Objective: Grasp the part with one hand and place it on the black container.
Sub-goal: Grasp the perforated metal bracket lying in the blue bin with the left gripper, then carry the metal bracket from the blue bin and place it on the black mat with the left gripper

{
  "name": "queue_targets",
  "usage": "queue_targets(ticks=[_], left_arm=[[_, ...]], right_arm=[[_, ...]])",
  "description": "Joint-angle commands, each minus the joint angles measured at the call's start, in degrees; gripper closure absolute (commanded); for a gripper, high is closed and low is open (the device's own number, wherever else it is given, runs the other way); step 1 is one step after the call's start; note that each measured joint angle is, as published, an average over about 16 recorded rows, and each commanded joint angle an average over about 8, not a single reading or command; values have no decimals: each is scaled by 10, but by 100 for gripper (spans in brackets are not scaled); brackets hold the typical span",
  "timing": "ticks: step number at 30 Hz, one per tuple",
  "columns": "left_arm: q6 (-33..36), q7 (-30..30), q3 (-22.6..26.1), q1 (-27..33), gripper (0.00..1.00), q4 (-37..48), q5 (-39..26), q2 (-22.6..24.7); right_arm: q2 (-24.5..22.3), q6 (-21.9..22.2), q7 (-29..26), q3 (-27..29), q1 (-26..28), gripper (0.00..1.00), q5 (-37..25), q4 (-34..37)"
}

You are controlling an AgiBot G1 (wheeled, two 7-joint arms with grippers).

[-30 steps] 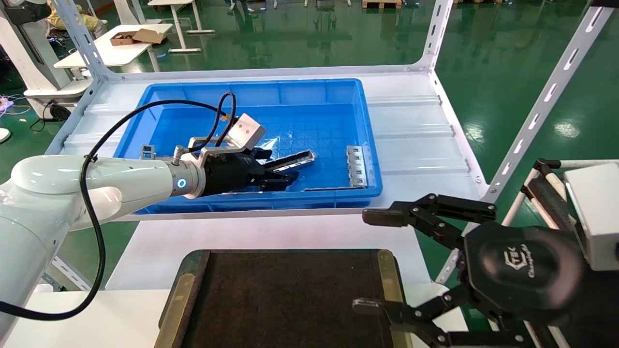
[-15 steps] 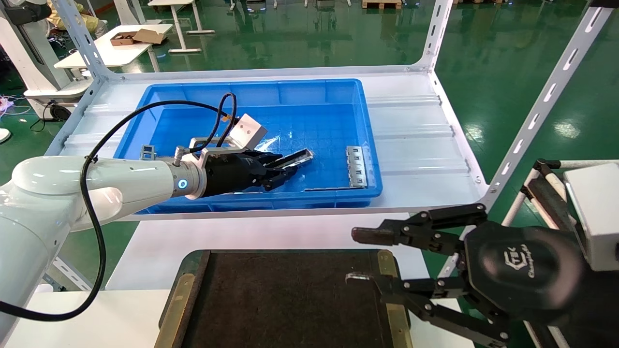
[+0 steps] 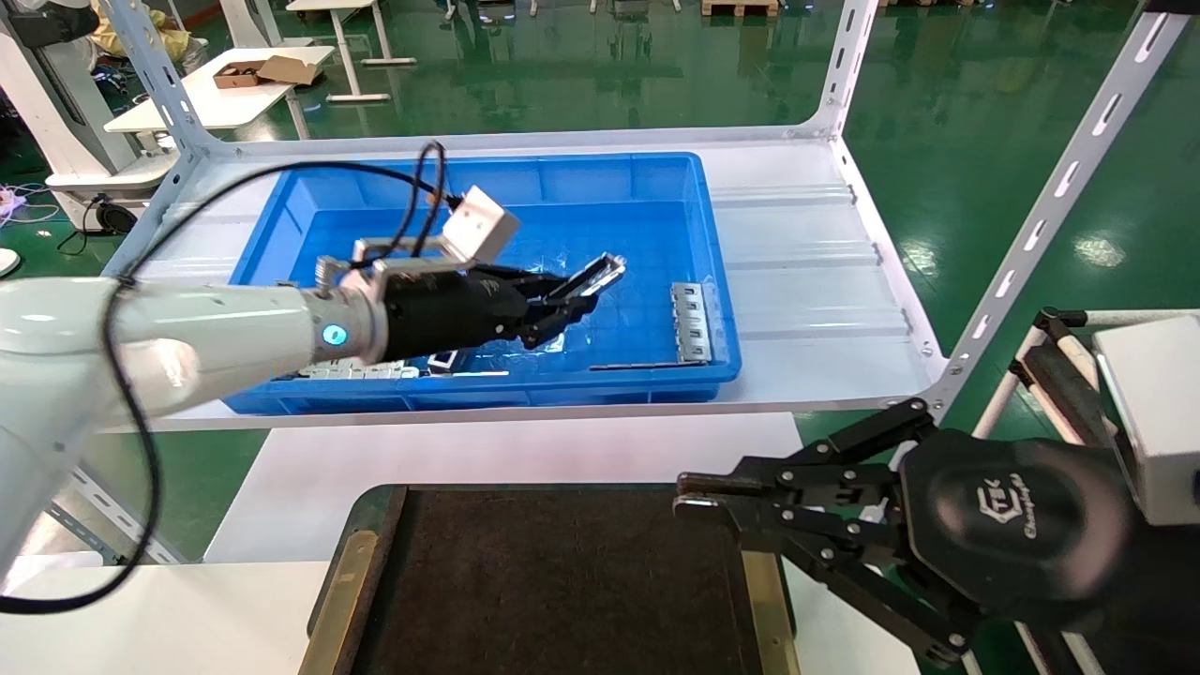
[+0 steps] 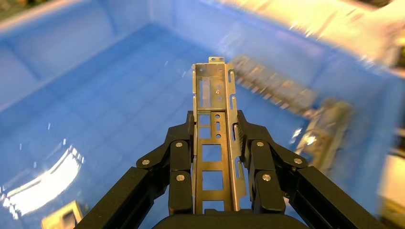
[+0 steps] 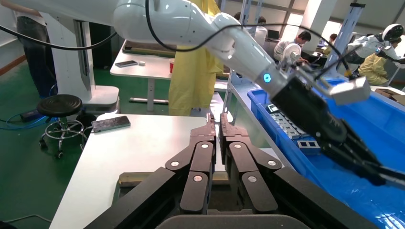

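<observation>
The part (image 3: 593,277), a narrow grey metal channel strip, is held by my left gripper (image 3: 555,302) and tilted up above the floor of the blue bin (image 3: 724,309). In the left wrist view the fingers (image 4: 250,143) press on both side walls of the part (image 4: 213,90), which sticks out forward. The black container (image 3: 562,581) lies at the near edge, apart from the part. My right gripper (image 3: 689,495) hovers shut and empty over the container's right olive rail (image 3: 761,581); its closed tips show in the right wrist view (image 5: 216,121).
A ladder-like strip (image 3: 690,322) lies at the bin's right wall. More metal pieces (image 3: 361,371) lie at the bin's near left. White shelf posts (image 3: 1031,234) rise at the right. A white table (image 3: 506,450) lies between bin and container.
My left gripper closed on the part and lifted it up off the bin floor, its far end rising. My right gripper's fingers went from wide open to shut.
</observation>
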State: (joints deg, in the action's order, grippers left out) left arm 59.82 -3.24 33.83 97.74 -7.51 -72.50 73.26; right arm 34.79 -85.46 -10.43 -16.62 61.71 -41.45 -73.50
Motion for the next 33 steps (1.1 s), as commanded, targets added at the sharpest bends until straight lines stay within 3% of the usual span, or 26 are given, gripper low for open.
queue_targets(ticks=[1,11,19,27,33], left_arm=[[24,-7,-5,4,100,-4,9,-9],[209,-9,-35,-8,100,-68,64,-95],[302,44,-48,-88,100,-207,116,-166],[268,134,-45,-236,100,-407,161,-228],[145,205,-41,-345,100,-508,146,-249]], right_arm=[[0,0,0,0,0,100,0,0],[0,0,0,0,0,100,0,0],[0,0,0,-1,0,100,0,0],[0,0,0,-1,0,100,1,0],[0,1,1,-1,0,100,1,0]])
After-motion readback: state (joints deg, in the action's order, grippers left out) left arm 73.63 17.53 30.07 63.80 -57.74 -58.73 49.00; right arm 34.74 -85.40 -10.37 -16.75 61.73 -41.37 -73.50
